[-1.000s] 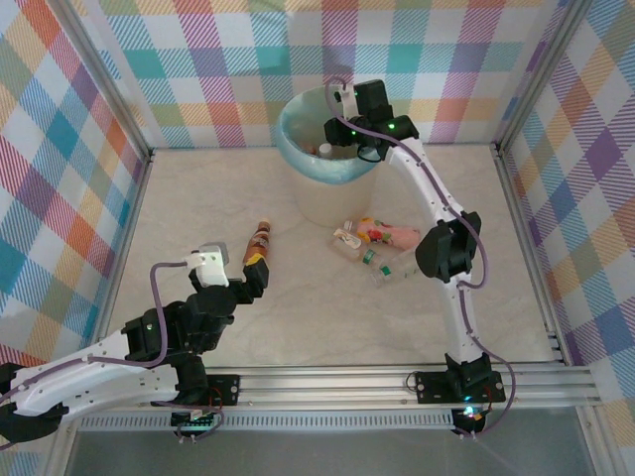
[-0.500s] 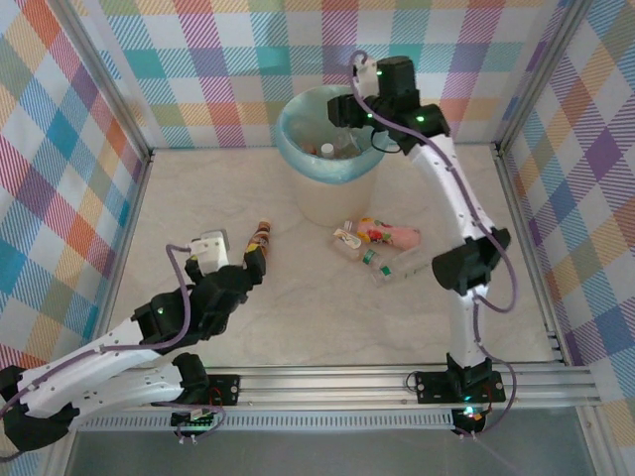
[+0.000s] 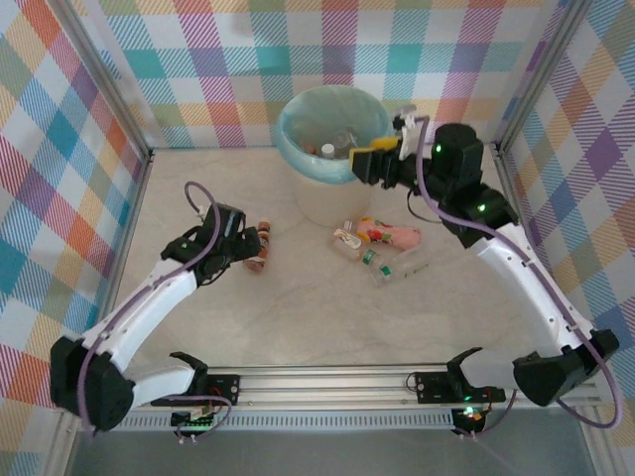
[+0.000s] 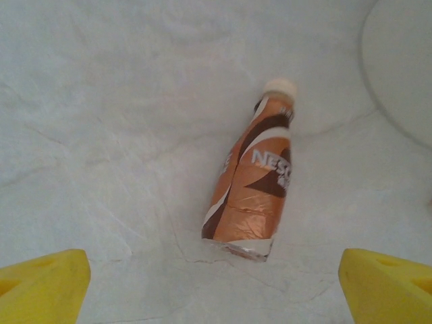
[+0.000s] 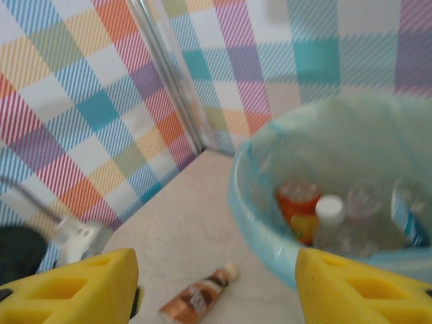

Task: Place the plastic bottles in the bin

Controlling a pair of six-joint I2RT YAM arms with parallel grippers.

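Note:
The brown bottle [image 4: 251,182] lies on the table, cap pointing away, just ahead of my left gripper [image 4: 216,290], which is open with nothing between its yellow fingers. From above, the left gripper [image 3: 246,244] hovers over that brown bottle [image 3: 260,264]. The bin [image 3: 332,149], with its teal liner, holds an orange-labelled bottle [image 5: 297,206] and a clear white-capped bottle [image 5: 334,226]. My right gripper [image 3: 373,164] is open and empty beside the bin's right rim. In the right wrist view, the right gripper [image 5: 212,290] faces the bin's rim [image 5: 253,202].
A cluster of bottles [image 3: 377,246], one of them pink [image 3: 403,236], lies on the table in front of the bin. Plaid walls close in the back and both sides. A metal rail [image 3: 327,382] runs along the near edge.
The right arm pulled back from above the bin to its right side and its jaws opened. The left arm swung forward and now hangs over the brown bottle.

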